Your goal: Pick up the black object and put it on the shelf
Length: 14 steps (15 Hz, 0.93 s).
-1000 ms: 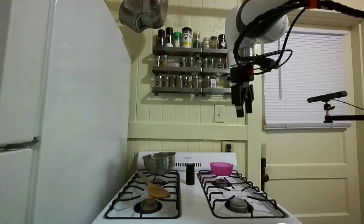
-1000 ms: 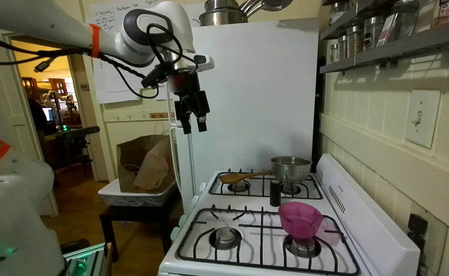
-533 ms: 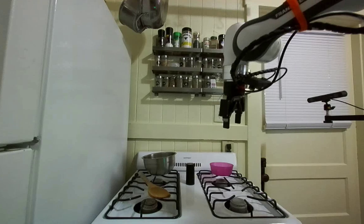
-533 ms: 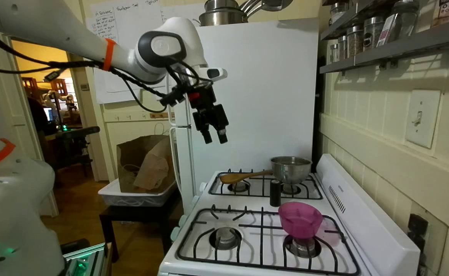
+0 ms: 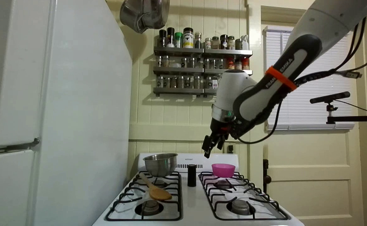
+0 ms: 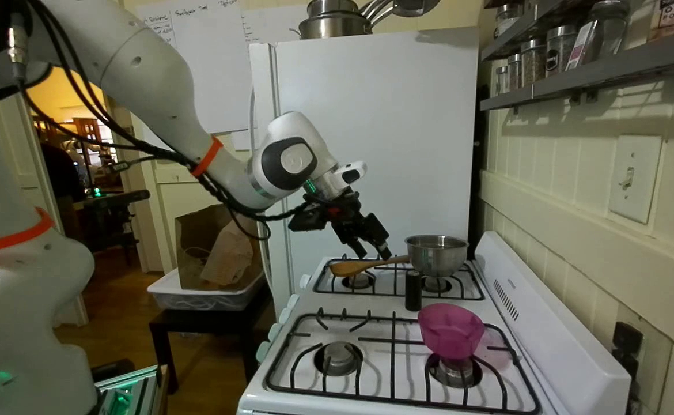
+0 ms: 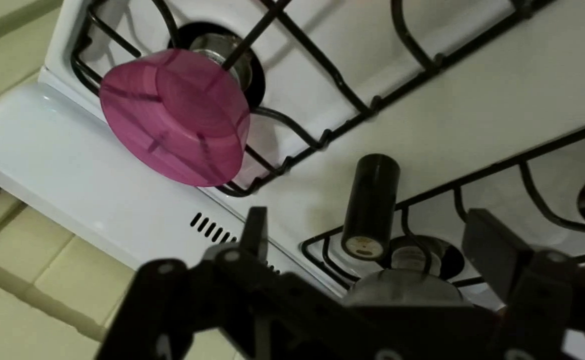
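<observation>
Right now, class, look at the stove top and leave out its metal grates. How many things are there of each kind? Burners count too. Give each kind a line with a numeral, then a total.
Burners: 4
Bowls and pots: 2, the pink bowl and the silver pot
Spoons: 1, the wooden spoon
Cylinders: 1, the black cylinder
Total: 8

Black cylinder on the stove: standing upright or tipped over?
Upright: both exterior views show the black cylinder standing on end on the white stovetop, its long sides vertical.
</observation>
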{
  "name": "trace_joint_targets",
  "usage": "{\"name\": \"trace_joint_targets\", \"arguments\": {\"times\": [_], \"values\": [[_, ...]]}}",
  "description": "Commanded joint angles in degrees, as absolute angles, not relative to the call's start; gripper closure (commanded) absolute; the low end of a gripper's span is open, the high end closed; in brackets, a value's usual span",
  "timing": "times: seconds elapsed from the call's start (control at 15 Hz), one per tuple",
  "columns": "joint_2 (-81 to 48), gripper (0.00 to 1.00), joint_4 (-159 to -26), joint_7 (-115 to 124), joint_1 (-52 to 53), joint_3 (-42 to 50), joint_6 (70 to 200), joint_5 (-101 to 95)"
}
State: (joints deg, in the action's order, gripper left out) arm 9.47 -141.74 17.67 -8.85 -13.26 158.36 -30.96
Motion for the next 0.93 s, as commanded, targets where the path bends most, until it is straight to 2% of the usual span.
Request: {"name": "trace_joint_targets", "arguments": {"times": [0.0, 0.4, 0.87], "values": [[8.04, 0.00, -141.73, 18.82, -10.02, -13.86, 159.54, -32.15], [8.69, 0.00, -141.22, 18.41, -9.39, -13.41, 159.50, -31.91], [1.26, 0.00, -140.48, 32.68, -16.69, -14.20, 189.55, -47.96]]}}
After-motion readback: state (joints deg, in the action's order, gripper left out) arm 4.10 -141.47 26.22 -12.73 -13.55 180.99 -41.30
